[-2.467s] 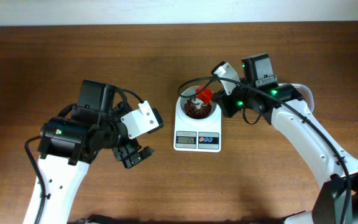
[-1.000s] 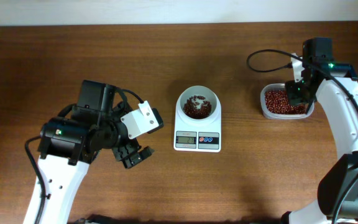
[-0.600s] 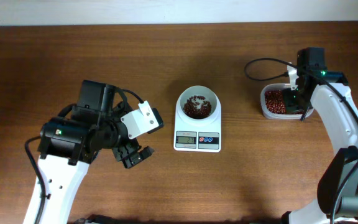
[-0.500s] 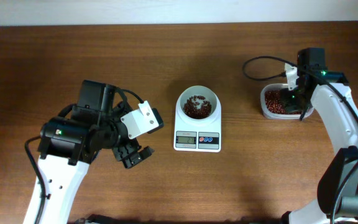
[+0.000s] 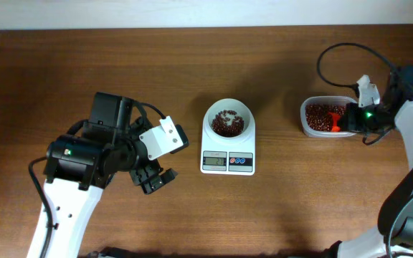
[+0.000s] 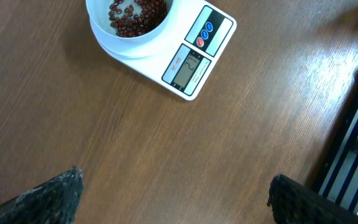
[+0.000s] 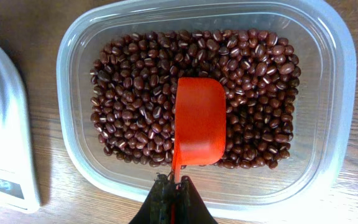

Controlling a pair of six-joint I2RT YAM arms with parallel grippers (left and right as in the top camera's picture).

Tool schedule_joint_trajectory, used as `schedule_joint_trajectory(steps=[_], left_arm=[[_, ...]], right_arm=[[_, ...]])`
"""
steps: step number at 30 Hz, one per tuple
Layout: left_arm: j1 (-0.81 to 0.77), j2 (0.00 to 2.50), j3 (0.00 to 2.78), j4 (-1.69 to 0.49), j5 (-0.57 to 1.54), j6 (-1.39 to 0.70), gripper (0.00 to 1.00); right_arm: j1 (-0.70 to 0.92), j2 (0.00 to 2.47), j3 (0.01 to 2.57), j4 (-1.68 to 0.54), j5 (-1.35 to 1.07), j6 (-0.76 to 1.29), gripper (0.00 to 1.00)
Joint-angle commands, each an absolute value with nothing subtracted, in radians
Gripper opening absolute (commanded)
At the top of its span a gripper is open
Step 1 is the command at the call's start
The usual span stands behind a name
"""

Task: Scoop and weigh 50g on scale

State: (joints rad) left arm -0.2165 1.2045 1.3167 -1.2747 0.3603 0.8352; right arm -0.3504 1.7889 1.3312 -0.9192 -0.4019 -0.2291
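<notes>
Scale: I see it near the middle of the bench, white, with its grey display on the 6 o'clock edge and the red and blue buttons just at 3 o'clock of the display.
Bowl: white and round, sitting on the scale's 12 o'clock half.
Beans: a thin dark red-brown layer lies in the bowl; a far deeper heap fills the tub.
Tub: clear plastic, at 3 o'clock from the scale and well apart from it.
Scoop: orange-red, lying on the beans inside the tub, its handle pointing to 6 o'clock in my right wrist view. I cannot tell whether it carries any beans.
Right pincer: pressed together on the scoop's thin handle, at the tub's 3 o'clock rim in the overhead view.
Left pincer: spread wide with nothing between its fingers, over bare bench at 8 o'clock from the scale.
Left wrist view: the scale and bowl sit at 12 o'clock, above the dark fingertips.
</notes>
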Motion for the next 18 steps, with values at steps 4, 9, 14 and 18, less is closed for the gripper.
schedule_joint_trajectory(steps=[4,9,14,18], left_arm=[[-0.213,1.209,1.324,-1.273,0.378,0.850,0.99],[-0.213,1.209,1.324,-1.273,0.378,0.850,0.99],[-0.213,1.209,1.324,-1.273,0.378,0.850,0.99],[-0.213,1.209,1.324,-1.273,0.378,0.850,0.99]], right_arm=[[-0.448,1.869,1.323,-0.939,-0.624,-0.201,0.04],[-0.525,1.869,1.323,-0.937,-0.743,-0.201,0.04],[-0.592,1.869,1.323,-0.938,-0.804,-0.210,0.04],[-0.622,1.869,1.323,-0.939,-0.862,-0.212,0.04]])
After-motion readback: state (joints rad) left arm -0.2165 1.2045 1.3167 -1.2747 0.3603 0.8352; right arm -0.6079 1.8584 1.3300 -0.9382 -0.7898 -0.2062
